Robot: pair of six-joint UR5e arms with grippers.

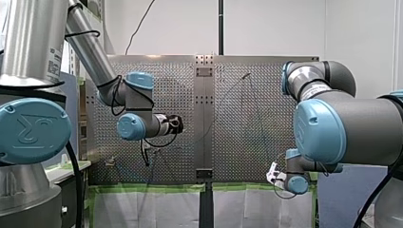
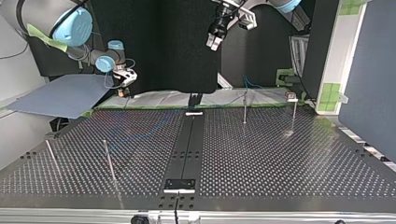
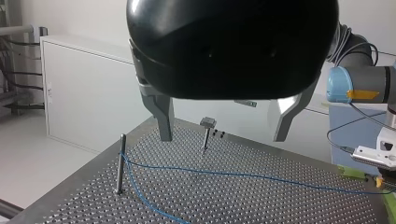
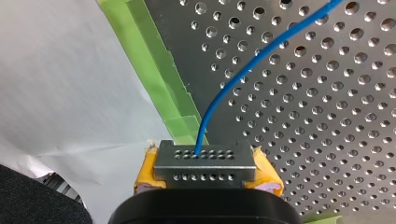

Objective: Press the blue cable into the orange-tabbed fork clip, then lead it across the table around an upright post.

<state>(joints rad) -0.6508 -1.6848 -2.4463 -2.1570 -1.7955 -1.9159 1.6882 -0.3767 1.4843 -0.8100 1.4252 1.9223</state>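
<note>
Reading the top view from its left, where the sides are crossed: your right arm (image 2: 105,60) comes in at the upper left. Its jaws are clamped, yellow pads (image 4: 148,171) on either side, on a small perforated metal block (image 4: 205,161) at the end of the blue cable (image 3: 243,175). From there the cable runs out over the bench (image 2: 280,158) to the post (image 2: 109,161) at lower left, meets it and bends, and its second leg heads toward the frame's right. At upper centre the jaws of your left arm (image 2: 224,11) hang high over the far edge, spread wide and empty. In the left wrist view the post and the bend lie ahead of and below them, well apart. At the upper right a clip (image 2: 292,97) stands on a stem; whether the cable sits in it is too small to tell. So only the right arm has the cable, whose long axis leads straight out from its jaws toward the post. I'd judge any further routing falls to that arm, carrying the end while keeping the line taut.
</note>
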